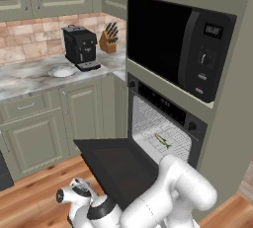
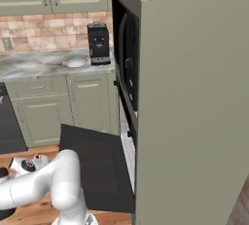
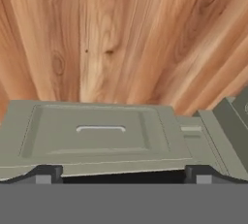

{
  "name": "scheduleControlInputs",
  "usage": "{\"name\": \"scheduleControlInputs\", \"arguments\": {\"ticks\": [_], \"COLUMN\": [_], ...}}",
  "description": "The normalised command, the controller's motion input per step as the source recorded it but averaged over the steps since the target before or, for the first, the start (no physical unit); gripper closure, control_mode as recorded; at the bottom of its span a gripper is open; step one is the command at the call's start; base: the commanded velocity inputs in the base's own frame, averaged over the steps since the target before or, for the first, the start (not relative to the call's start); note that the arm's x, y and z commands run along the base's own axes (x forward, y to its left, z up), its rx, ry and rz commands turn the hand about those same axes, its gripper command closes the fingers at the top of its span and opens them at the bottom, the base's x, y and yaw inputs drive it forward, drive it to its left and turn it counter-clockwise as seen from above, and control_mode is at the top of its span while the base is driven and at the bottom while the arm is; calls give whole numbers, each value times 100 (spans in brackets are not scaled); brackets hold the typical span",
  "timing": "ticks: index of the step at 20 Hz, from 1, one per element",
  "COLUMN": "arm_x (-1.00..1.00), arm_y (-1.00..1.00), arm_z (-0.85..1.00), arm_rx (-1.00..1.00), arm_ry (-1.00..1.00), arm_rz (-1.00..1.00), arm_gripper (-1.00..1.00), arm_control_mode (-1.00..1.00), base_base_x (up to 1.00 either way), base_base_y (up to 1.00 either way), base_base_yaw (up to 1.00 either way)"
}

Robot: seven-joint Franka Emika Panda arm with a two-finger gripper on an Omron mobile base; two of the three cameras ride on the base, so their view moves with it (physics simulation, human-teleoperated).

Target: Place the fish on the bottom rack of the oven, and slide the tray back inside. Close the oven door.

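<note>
While the fish (image 1: 162, 140) lies on the bottom rack (image 1: 163, 129), the oven door (image 1: 118, 165) hangs open; it looks stiff and heavy, best pushed at its front edge. The gripper (image 3: 124, 174) gapes wide, empty.

fish (image 1: 162, 140) on bottom rack (image 1: 170, 143), inside oven (image 1: 165, 118)

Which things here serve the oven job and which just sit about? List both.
Job: fish on the bottom rack; oven; oven door, hanging open.
Lying about: coffee machine, knife block, microwave, white bowl.
</note>
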Motion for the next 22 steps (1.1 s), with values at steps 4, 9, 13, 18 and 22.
{"name": "scheduleControlInputs", "arguments": {"ticks": [4, 9, 13, 18, 22], "arm_x": [49, 23, 1, 0, 0], "arm_y": [50, 38, 21, 8, 0], "arm_z": [-100, -100, -100, -100, -100], "arm_rx": [-42, -51, -53, -51, -49], "arm_ry": [2, 0, 0, -1, -12], "arm_rz": [0, -3, -10, -14, -18], "arm_gripper": [-100, -100, -100, -100, -100], "arm_control_mode": [-100, -100, -100, -100, -100], "base_base_x": [0, 0, 0, 0, 0], "base_base_y": [0, 0, 0, 0, 0], "base_base_yaw": [0, 0, 0, 0, 0]}}
